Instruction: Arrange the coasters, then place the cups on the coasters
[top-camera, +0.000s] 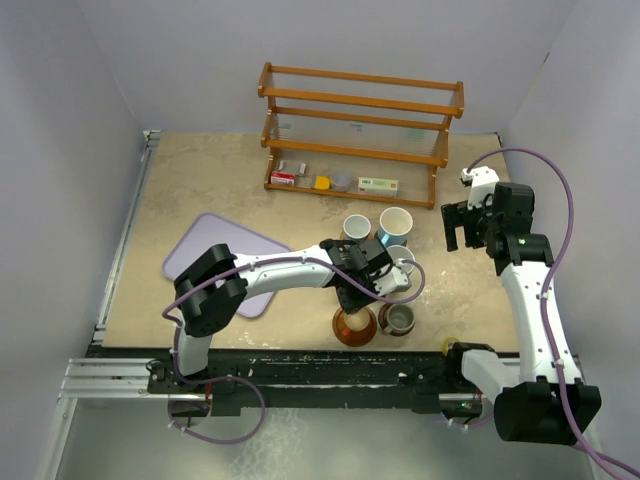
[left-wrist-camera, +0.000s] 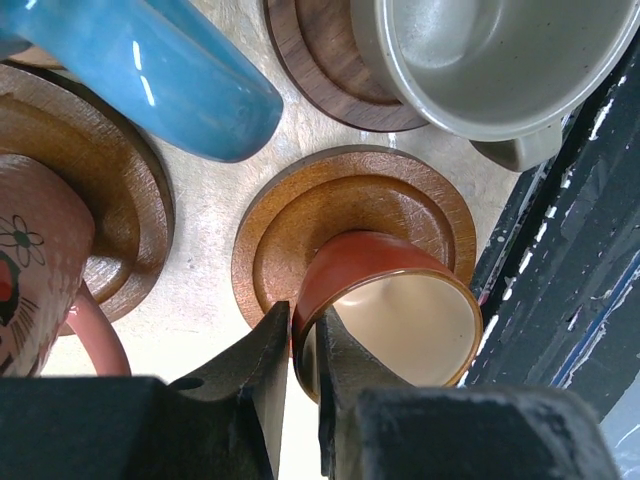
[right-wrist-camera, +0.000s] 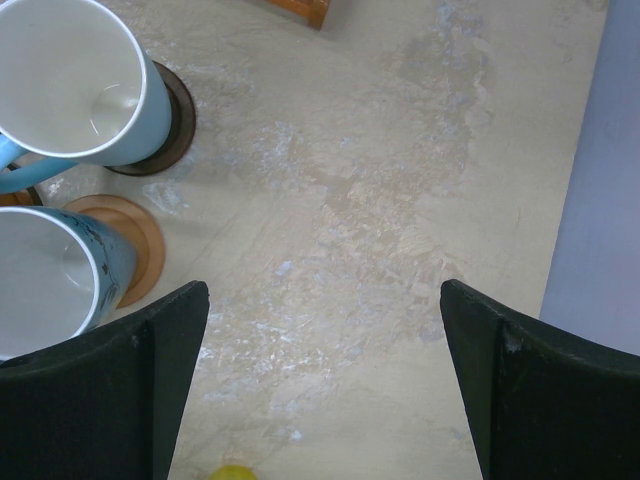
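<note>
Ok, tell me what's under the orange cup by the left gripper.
A grooved mid-brown coaster lies under the orange cup, its rings showing on the far side. The coaster's centre is covered by the cup, but its near edge shows.

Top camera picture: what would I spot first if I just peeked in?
Your eye lands on the left gripper pinching the rim of a copper-orange cup, which sits on a grooved coaster at the near side of the huddle of cups mid-table. Next comes the right gripper, hanging wide open over the table on the right. Last is the wooden rack at the back.
</note>
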